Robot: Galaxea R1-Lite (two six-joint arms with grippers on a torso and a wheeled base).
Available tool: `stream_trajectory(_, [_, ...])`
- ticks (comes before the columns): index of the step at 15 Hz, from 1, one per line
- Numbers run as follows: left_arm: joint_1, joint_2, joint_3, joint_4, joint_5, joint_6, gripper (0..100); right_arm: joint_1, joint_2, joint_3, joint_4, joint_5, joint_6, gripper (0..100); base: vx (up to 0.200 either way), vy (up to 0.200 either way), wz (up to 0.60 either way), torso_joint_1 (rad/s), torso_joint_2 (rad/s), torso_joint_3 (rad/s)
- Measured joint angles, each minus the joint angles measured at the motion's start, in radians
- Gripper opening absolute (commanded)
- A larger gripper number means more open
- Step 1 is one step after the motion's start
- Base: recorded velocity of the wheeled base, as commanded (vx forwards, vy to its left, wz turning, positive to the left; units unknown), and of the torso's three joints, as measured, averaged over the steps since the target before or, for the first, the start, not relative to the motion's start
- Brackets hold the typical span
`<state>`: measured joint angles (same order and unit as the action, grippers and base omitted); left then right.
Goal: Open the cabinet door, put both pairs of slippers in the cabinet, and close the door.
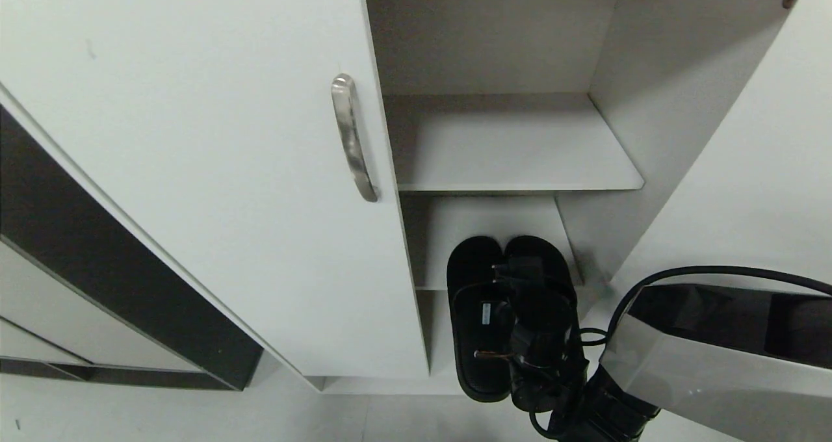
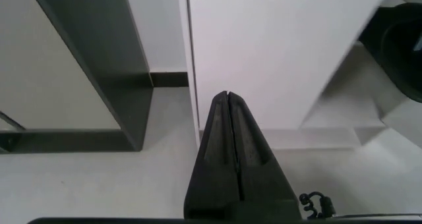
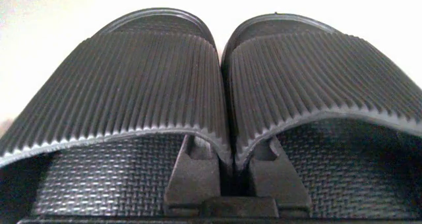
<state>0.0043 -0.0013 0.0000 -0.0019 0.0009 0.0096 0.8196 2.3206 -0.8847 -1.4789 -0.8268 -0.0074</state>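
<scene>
A pair of black ribbed slippers (image 1: 478, 312) is held side by side over the cabinet's lower shelf, toes inward and heels over the front edge. My right gripper (image 1: 530, 305) reaches in from the right and is shut on them. In the right wrist view its fingers (image 3: 191, 168) sit under the two straps, pinching the inner sides of the slippers (image 3: 132, 85) together around the right gripper (image 3: 227, 165). The cabinet's right door (image 1: 767, 169) stands open; the left door (image 1: 195, 169) with its metal handle (image 1: 353, 136) is closed. My left gripper (image 2: 227, 125) hangs shut and empty above the floor before the closed door.
One bare white shelf, the upper shelf (image 1: 513, 143), sits above the slippers. A dark grey panel (image 1: 97, 266) flanks the cabinet on the left. Pale floor (image 1: 195, 416) runs along the front.
</scene>
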Motion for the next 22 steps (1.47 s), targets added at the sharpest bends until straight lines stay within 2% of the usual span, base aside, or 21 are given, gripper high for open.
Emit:
stream_trajectory(5, [0.0, 0.0, 0.0, 0.001, 0.0, -0.003, 0, -0.014, 0.006, -0.02, 0.006, 0.002, 0.001, 0, 0.0, 0.0, 0.0, 0.0, 0.0, 0.0])
stream_trajectory(8, [0.0, 0.0, 0.0, 0.001, 0.0, -0.003, 0, -0.047, 0.018, -0.069, 0.057, 0.013, 0.001, 0, 0.0, 0.0, 0.0, 0.0, 0.0, 0.0])
stream_trajectory(18, [0.0, 0.0, 0.0, 0.001, 0.003, -0.004, 0, -0.125, 0.072, -0.437, 0.35, 0.069, 0.007, 0, 0.0, 0.0, 0.0, 0.0, 0.0, 0.0])
stream_trajectory(22, [0.0, 0.0, 0.0, 0.001, 0.003, -0.008, 0, -0.147, 0.114, -0.547, 0.389, 0.07, 0.008, 0, 0.0, 0.0, 0.0, 0.0, 0.0, 0.0])
